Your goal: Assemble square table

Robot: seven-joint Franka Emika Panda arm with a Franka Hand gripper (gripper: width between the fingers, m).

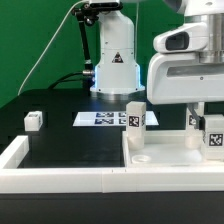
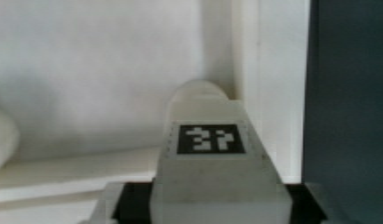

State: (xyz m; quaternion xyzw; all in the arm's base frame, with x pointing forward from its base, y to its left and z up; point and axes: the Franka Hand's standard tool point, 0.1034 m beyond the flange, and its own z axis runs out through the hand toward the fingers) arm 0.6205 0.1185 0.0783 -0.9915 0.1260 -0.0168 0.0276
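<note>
The white square table top [image 1: 165,152] lies at the exterior view's right, rim up. My gripper [image 1: 203,110] hangs over its near right corner, shut on a white tagged leg [image 1: 213,136] held upright. In the wrist view the held leg [image 2: 209,140] fills the middle between my gripper's [image 2: 209,202] dark fingers [image 2: 133,200], its tip over the table top [image 2: 99,70] close to its rim. A second leg [image 1: 134,117] stands upright at the top's far left corner. A small white leg [image 1: 34,120] lies on the black table at the exterior view's left.
The marker board [image 1: 100,118] lies flat in front of the arm's base [image 1: 115,70]. The long white border wall [image 1: 60,168] runs along the front and left. Black table surface [image 2: 357,100] shows beside the top's edge in the wrist view.
</note>
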